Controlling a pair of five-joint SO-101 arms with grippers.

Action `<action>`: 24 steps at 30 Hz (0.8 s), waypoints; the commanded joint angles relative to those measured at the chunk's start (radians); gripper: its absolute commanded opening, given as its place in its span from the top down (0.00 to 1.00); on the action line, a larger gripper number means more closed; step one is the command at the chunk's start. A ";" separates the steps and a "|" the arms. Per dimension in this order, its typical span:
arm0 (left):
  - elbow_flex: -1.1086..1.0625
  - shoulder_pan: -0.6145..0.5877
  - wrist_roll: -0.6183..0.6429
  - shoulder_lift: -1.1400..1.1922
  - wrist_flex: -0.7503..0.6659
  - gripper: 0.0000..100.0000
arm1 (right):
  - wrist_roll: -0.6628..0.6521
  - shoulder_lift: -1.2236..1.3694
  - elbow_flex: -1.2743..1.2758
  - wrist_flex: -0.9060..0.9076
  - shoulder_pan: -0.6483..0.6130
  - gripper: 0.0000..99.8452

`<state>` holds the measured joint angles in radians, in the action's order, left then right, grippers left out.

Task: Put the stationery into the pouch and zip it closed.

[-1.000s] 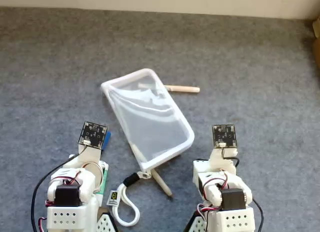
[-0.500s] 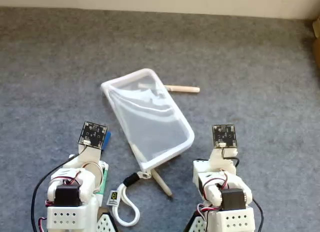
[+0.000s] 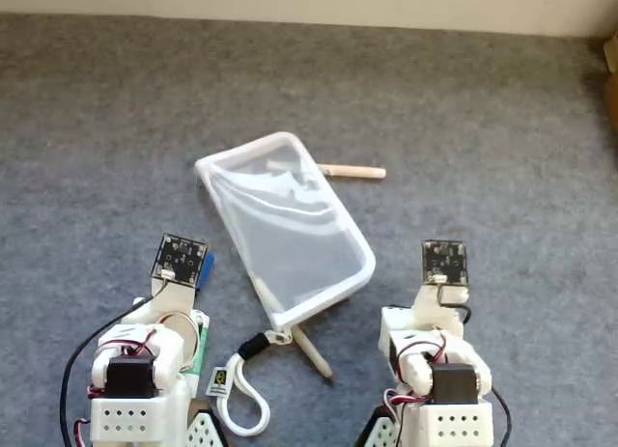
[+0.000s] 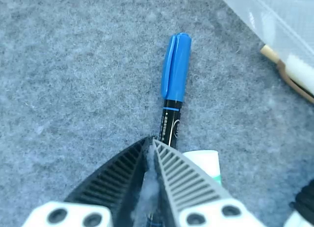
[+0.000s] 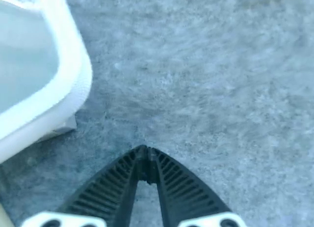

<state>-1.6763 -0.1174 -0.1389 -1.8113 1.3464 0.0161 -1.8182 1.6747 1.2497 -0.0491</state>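
A translucent white pouch lies flat on the grey carpet between the two arms. A blue-capped marker lies on the carpet just ahead of my left gripper, which is shut; the marker's black barrel runs under the fingertips. In the high view the marker sits beside the left arm. One wooden pencil pokes out at the pouch's far side and another at its near corner. My right gripper is shut over bare carpet, a little to the side of the pouch's rim.
A white strap with a dark clasp trails from the pouch's near corner, between the arm bases. A white and green item lies beside the left gripper. Open carpet stretches to the far side and right; a pale wall edge bounds the back.
The right arm has swung slightly to the right, away from the pouch. The left arm, pouch and stationery have stayed put.
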 commanded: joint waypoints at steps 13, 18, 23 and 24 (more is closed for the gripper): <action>-0.018 -0.013 0.006 -0.005 0.003 1.00 | 0.012 -0.005 -0.384 0.008 0.015 1.00; -0.018 -0.013 0.006 -0.005 0.003 1.00 | 0.012 0.119 -0.498 0.067 0.013 1.00; -0.018 -0.013 0.006 -0.005 0.003 1.00 | 0.012 0.386 -0.733 0.206 -0.039 1.00; -0.018 -0.013 0.006 -0.005 0.003 1.00 | 0.012 0.432 -0.773 0.226 -0.056 1.00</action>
<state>-1.6763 -0.1174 -0.1389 -1.8113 1.3464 0.0161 -1.5359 1.0610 1.4185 -0.0537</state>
